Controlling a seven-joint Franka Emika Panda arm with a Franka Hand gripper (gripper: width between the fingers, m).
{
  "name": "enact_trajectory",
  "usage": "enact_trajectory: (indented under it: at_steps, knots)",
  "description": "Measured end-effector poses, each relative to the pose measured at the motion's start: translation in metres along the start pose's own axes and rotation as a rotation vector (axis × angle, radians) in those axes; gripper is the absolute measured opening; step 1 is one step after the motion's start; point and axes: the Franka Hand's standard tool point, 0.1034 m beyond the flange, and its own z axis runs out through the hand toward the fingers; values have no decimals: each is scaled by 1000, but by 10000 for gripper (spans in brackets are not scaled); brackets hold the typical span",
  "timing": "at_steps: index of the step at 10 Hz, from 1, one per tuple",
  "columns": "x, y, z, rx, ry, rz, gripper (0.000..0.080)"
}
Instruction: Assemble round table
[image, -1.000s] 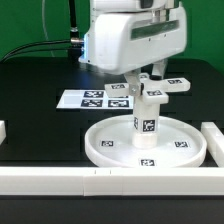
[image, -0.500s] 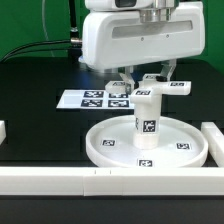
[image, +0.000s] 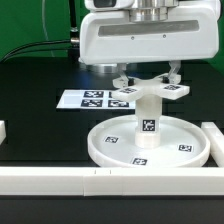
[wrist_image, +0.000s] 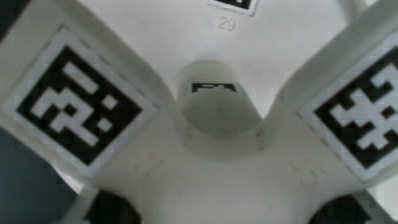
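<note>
Round table parts sat at lower centre of the exterior view: disc (image: 150, 145) flat on the black worktop (image: 40, 110), leg (image: 147, 118) upright at its middle. Cross-shaped foot (image: 150, 90) was level on the leg's top. One second before, the foot already sat level on the leg; half a second before, likewise. Now it was turned further on the leg. Judgement: alignment done, turning the foot onto the leg is under way. Gripper (image: 148, 72) was closed on the foot's hub, fingers mostly hidden. Wrist view showed the foot's tagged arms (wrist_image: 80, 90) close up. Marker board (image: 95, 99) lay behind, left of centre.
</note>
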Motion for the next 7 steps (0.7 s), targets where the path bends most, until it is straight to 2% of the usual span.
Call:
enact_trajectory:
  at_steps: [5, 7]
  knots:
    - [3, 0, -2, 12, 4, 288, 445]
    - [1, 0, -3, 38, -9, 644, 446]
